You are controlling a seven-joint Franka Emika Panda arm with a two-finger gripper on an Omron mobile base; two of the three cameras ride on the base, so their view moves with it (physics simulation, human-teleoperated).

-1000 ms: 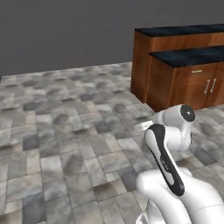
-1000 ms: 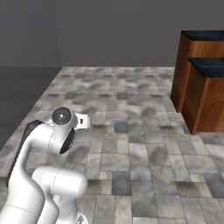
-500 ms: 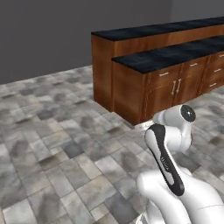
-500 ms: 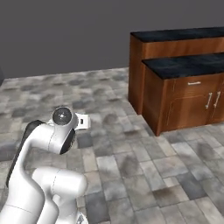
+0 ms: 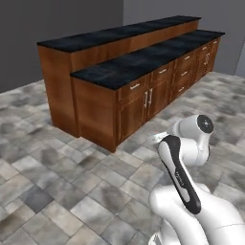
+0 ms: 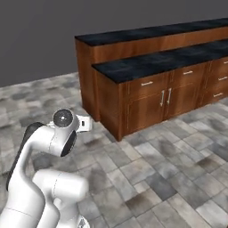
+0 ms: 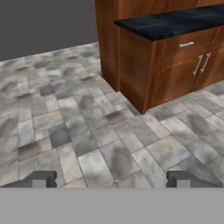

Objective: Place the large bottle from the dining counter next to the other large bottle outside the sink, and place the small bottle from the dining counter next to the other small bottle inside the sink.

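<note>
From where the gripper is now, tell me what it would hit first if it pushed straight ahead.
Probably the grey tiled floor. The open gripper points forward and down at bare tiles, with the dining counter off toward the upper right of the hand view. Depth is hard to judge.

A floor [image 5: 57,191] of mottled grey stone tiles is being shown across the lower frame. Plain dark grey walls [image 5: 52,19] are being seen at the upper left. Wooden cabinet doors [image 6: 151,104] with metal handles are being lit evenly.
</note>
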